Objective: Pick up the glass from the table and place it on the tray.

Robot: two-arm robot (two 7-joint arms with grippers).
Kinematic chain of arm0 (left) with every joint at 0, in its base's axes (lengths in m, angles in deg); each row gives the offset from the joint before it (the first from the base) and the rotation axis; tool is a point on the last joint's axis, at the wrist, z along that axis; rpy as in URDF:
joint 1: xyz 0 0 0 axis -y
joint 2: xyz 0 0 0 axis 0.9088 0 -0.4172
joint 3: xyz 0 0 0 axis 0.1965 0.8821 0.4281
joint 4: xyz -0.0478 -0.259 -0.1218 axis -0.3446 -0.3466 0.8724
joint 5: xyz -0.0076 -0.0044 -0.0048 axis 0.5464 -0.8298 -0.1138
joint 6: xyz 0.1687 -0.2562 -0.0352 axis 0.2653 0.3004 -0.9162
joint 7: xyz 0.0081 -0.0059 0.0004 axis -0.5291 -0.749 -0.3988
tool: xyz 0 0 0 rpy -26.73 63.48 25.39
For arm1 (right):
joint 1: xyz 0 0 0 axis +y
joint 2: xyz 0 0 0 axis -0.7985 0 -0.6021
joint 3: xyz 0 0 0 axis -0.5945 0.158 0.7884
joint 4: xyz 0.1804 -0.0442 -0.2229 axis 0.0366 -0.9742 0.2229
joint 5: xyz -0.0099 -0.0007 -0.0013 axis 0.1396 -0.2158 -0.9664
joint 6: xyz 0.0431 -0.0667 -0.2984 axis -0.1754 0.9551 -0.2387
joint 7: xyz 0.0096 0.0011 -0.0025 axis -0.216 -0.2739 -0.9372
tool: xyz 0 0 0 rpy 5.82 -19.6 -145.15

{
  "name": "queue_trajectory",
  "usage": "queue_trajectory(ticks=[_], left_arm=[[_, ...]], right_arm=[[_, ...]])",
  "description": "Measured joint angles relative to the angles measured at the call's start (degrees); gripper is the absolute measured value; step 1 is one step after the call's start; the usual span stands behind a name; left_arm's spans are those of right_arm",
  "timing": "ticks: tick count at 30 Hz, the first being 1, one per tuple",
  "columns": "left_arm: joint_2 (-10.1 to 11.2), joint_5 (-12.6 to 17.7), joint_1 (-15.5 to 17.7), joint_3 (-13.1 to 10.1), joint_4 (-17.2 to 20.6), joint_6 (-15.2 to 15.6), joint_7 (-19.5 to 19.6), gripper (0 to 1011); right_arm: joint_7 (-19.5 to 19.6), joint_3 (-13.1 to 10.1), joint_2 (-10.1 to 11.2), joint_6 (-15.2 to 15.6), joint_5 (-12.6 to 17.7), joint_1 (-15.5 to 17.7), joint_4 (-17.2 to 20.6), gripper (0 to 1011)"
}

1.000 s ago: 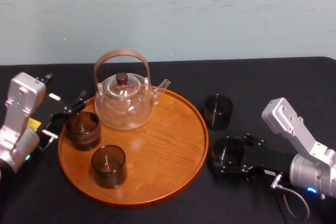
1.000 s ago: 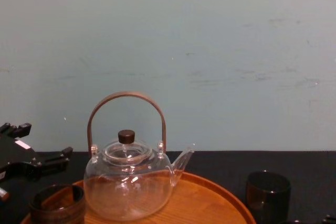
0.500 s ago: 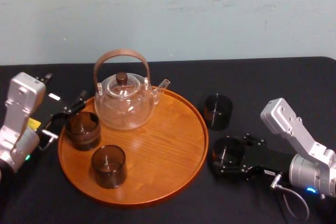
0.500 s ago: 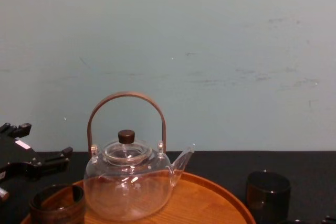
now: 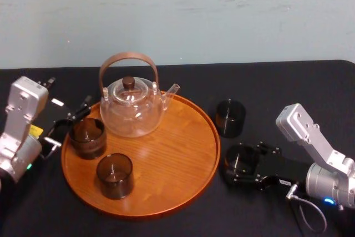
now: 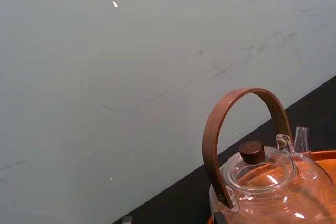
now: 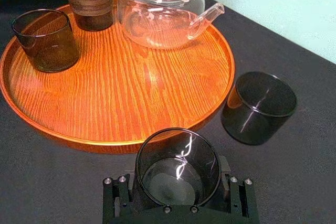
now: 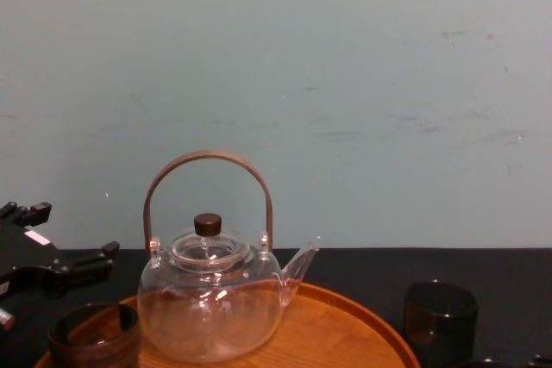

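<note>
Four small smoky-grey glasses show. One glass (image 7: 177, 166) (image 5: 239, 161) stands on the black table just off the right rim of the round wooden tray (image 5: 166, 159) (image 7: 121, 93), between the jaws of my right gripper (image 5: 242, 166) (image 7: 177, 195), which is shut on its lower part. A second glass (image 5: 230, 117) (image 7: 257, 108) (image 8: 440, 321) stands free on the table behind it. Two more glasses (image 5: 87, 137) (image 5: 115, 176) sit on the tray's left side. My left gripper (image 5: 71, 125) (image 8: 60, 258) is open at the tray's left rim, beside the rear tray glass.
A clear glass teapot (image 5: 132, 108) (image 8: 207, 303) (image 6: 262, 182) with an arched brown handle stands at the back of the tray. The tray's middle and right are bare wood. A pale wall runs behind the table.
</note>
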Motion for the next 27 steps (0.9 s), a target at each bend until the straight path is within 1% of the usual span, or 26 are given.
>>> queue_trajectory(ticks=[12, 18, 27], left_arm=[[0.00, 0.00, 0.00, 0.00, 0.00, 0.00, 0.00, 1001], [0.00, 0.00, 0.00, 0.00, 0.00, 0.00, 0.00, 1001], [0.00, 0.00, 0.00, 0.00, 0.00, 0.00, 0.00, 1001]], right_arm=[[-0.04, -0.23, 0.05, -0.18, 0.18, 0.18, 0.10, 908], [-0.24, -1.51, 1.00, -0.95, 1.21, 1.01, 1.44, 908], [-0.61, -3.59, 3.13, -0.65, 2.86, 1.00, 4.29, 908]])
